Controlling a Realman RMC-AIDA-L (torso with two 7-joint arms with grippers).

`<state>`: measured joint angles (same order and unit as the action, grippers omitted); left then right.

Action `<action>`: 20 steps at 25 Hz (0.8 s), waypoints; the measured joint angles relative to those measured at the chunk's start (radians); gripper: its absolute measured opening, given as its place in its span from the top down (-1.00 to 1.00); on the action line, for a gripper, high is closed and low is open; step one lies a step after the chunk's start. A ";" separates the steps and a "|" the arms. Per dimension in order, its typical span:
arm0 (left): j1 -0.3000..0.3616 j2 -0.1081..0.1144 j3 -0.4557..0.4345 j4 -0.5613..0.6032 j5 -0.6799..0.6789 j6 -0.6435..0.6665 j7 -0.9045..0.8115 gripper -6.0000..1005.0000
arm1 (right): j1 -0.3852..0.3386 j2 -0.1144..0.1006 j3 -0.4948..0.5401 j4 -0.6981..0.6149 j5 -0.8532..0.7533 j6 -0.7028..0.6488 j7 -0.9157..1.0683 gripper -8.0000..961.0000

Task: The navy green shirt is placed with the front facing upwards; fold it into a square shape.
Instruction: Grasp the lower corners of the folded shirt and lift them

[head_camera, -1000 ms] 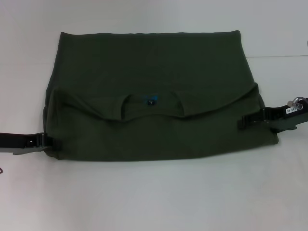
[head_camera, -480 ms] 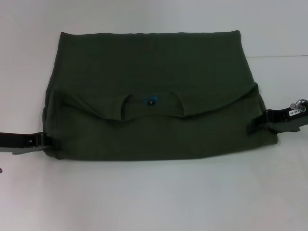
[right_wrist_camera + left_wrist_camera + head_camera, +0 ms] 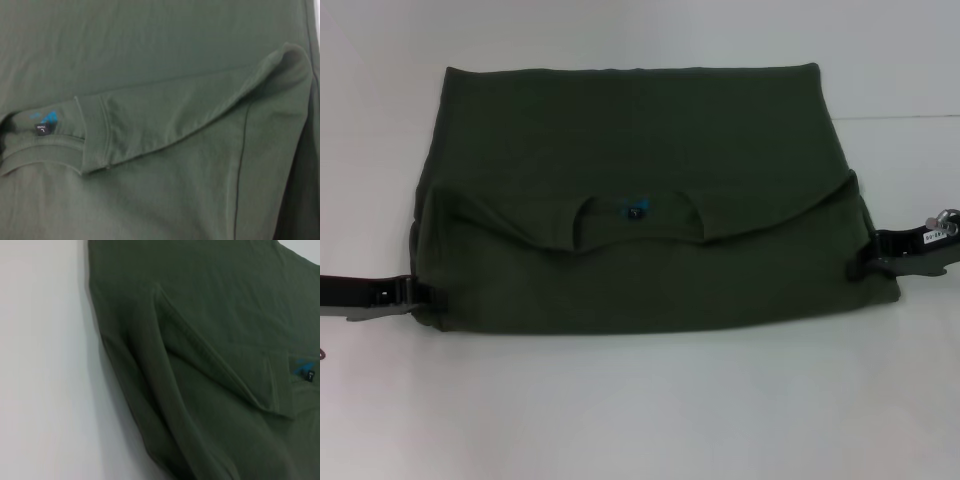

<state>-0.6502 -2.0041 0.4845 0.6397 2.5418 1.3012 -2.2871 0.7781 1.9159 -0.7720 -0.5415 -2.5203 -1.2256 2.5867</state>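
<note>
One high camera, two close wrist cameras

The head view looks forward and down over the white tabletop (image 3: 640,410), taking in the whole folded navy green shirt (image 3: 640,150). Each wrist view sits close above the cloth at its own side edge, looking inward across the fold. All three share the collar with its blue label (image 3: 634,209) (image 3: 304,371) (image 3: 46,123).

Shirt (image 3: 650,150) flat on the table (image 3: 640,410), left claw (image 3: 438,296) and right claw (image 3: 865,262) at its opposite side edges.
</note>
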 joint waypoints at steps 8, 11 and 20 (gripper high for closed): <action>0.000 0.001 0.001 0.002 0.000 0.012 0.000 0.81 | -0.005 -0.001 0.003 0.000 0.001 -0.001 -0.012 0.84; -0.001 0.003 0.001 0.004 0.000 0.024 0.000 0.81 | -0.006 -0.004 0.004 0.000 0.003 -0.007 -0.017 0.84; -0.006 0.016 -0.003 0.030 0.083 0.161 -0.010 0.81 | -0.026 -0.019 -0.001 -0.017 0.000 -0.146 -0.033 0.83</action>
<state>-0.6557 -1.9880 0.4818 0.6695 2.6249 1.4627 -2.2969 0.7526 1.8972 -0.7730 -0.5581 -2.5200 -1.3717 2.5542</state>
